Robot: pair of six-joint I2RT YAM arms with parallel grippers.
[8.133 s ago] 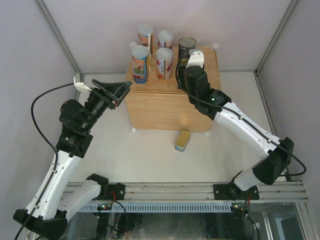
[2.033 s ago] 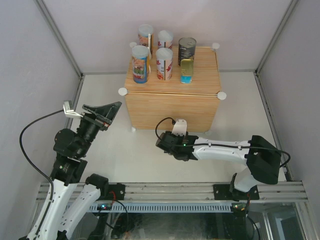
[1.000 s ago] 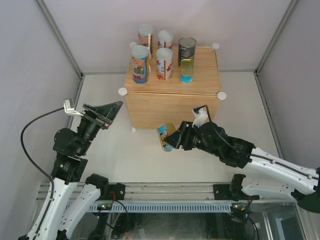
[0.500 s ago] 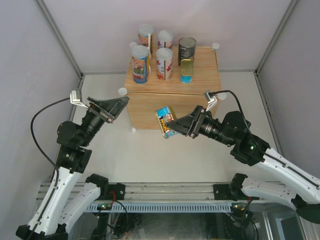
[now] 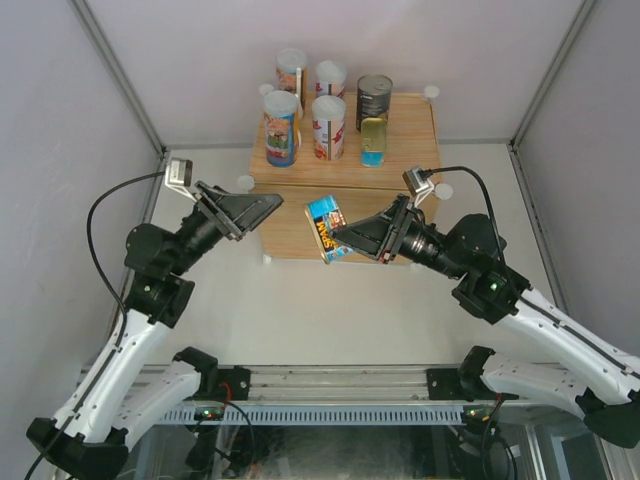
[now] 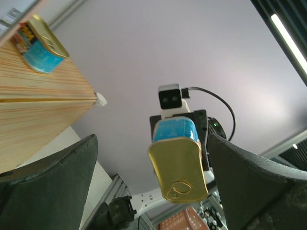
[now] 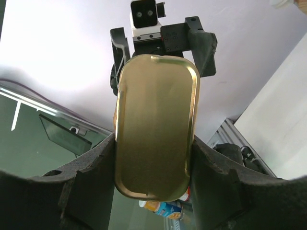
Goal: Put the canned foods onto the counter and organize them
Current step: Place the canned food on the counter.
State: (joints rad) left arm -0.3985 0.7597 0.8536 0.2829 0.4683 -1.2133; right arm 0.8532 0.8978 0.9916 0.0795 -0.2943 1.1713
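While left fingers (image 5: 240,212) gape empty, right fingers (image 5: 368,236) clamp flat gold tin (image 5: 325,228), lifted higher before counter (image 5: 400,160).

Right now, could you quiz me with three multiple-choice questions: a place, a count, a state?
1. Where is the tin held by the right gripper? A) under the counter B) in the air, off the counter C) on the counter
2. How many cans are on the counter? A) four B) five C) six
3. The left gripper is: A) open, empty B) shut on a can C) shut, empty
Answers: 1 B, it hangs clamped in the fingers; 2 C, five cylinders plus one flat tin; 3 A, fingers spread, gripping nothing.
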